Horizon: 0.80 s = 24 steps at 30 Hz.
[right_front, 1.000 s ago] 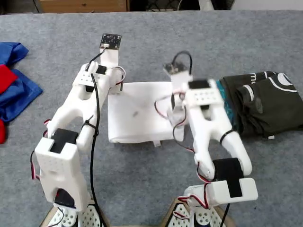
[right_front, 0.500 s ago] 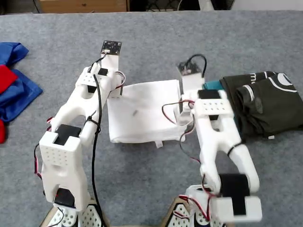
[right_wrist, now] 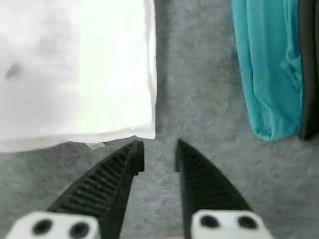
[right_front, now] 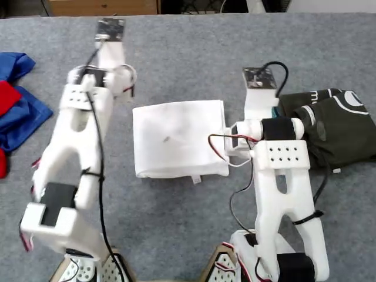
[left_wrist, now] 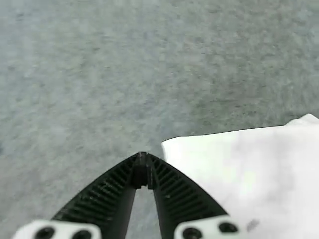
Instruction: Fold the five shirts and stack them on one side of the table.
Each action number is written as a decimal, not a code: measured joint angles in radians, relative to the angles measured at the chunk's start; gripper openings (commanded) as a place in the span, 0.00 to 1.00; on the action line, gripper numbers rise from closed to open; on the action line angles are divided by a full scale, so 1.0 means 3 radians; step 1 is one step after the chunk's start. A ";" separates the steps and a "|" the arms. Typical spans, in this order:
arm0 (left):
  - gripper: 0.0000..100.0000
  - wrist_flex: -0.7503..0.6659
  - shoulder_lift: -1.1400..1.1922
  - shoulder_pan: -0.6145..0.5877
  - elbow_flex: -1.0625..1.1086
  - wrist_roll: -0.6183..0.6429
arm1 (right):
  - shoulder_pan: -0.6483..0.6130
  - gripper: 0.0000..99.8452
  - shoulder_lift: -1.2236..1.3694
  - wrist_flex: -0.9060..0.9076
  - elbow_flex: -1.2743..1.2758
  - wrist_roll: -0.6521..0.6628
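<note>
White shirt [right_front: 176, 138] mid-frame looks folded; my left gripper [left_wrist: 142, 162] is pinched closed, right gripper [right_wrist: 158, 149] narrowly apart. Next, probably grab it for the right-side stack [right_front: 329, 126].

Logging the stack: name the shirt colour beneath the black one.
Teal shirt; right wrist view shows it best.

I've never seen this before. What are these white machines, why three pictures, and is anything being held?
They are two white robot arms, left and right, side by side at a grey cloth-covered table. One picture looks down from above. The other two come from a camera on each arm's wrist, looking past its black jaws. On the table lie a folded white shirt, a folded teal shirt beside a black printed shirt, and loose blue and red clothes at the edge. Nothing is held: the left jaws are shut and empty, the right jaws slightly open.
</note>
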 measured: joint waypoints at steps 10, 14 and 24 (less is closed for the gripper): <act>0.03 -0.0184 -0.1105 -0.0721 0.1391 -0.0394 | -0.0690 0.38 0.0598 -0.0353 0.0133 -0.1340; 0.03 -0.0788 -0.1360 -0.1095 0.2327 -0.0419 | -0.0736 0.39 0.1054 -0.0726 0.0143 -0.1550; 0.03 -0.1580 -0.1048 -0.1478 0.3166 -0.0368 | -0.0742 0.29 0.2005 -0.1309 0.0107 -0.1586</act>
